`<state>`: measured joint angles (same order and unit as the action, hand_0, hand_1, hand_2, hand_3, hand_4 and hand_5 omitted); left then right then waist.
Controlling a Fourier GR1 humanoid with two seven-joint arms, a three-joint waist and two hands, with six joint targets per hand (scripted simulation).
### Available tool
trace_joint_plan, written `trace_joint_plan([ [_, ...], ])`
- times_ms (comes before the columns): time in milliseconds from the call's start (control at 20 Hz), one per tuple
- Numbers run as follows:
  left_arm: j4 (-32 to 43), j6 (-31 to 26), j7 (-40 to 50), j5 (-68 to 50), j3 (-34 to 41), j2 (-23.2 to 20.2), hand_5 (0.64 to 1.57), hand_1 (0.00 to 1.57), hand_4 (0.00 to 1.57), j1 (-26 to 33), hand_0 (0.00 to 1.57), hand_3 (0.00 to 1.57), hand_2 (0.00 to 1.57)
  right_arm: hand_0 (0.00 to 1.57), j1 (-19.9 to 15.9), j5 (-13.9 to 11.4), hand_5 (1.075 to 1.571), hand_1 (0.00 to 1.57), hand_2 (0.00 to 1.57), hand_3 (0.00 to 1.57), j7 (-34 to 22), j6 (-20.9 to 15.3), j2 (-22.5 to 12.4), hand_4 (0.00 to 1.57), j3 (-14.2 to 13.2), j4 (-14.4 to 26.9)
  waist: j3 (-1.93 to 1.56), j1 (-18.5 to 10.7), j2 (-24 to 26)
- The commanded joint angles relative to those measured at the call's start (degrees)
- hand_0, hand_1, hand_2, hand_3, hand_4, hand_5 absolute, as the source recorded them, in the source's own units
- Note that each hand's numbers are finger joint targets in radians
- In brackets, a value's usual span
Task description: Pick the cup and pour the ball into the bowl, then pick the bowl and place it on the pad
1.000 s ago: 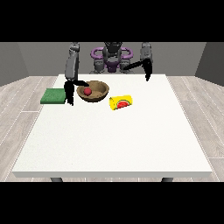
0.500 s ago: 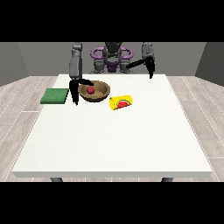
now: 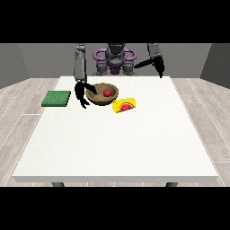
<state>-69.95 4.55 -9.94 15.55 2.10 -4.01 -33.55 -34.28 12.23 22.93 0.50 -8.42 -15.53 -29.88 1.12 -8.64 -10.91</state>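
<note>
— What lies on the counter, counting from the near edge back?

— The near half is plain white surface. Then four things in a loose row: one yellow cup on its side, one brown bowl just behind and to its left, one red ball inside that bowl, and one green pad flat near the counter's left edge, well apart from the bowl.

— Any writing or labels?

— No words that I can read. The cup shows a red half-round patch with a green edge on the face turned this way (a picture of some sort, not lettering).

— And the hands?

— Two. The hand at the view's left hangs at the bowl's left rim, fingers pointing down and spread, with one dark finger reaching across onto the rim; whether it grips the rim or only touches it I cannot tell. The hand at the view's right is raised at the far edge, away from everything, and its fingers are too small to make out.

— Anything cut off?

— The robot's head is cut at the top, and the counter's legs show only as stubs below the near edge.
</note>
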Motion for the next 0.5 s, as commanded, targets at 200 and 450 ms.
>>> trace_joint_plan([
  [200,2.0,-0.9,1.5,-1.7,2.3,-1.2,1.570,0.00,0.00,-0.8,0.00,0.00,0.00,1.57,-1.0,-5.2,1.550,1.57,1.57,1.57,-11.4,-8.4,-0.7,1.03,4.2,2.9,-1.07,1.5,2.3],
  [450,5.0,-0.1,-4.5,-2.6,4.6,-2.5,1.570,0.00,0.00,5.9,0.00,0.00,0.00,1.57,-3.5,-5.2,1.552,1.57,1.57,1.57,-19.2,-9.6,-1.0,1.02,5.4,-0.1,-1.09,4.3,6.3],
])
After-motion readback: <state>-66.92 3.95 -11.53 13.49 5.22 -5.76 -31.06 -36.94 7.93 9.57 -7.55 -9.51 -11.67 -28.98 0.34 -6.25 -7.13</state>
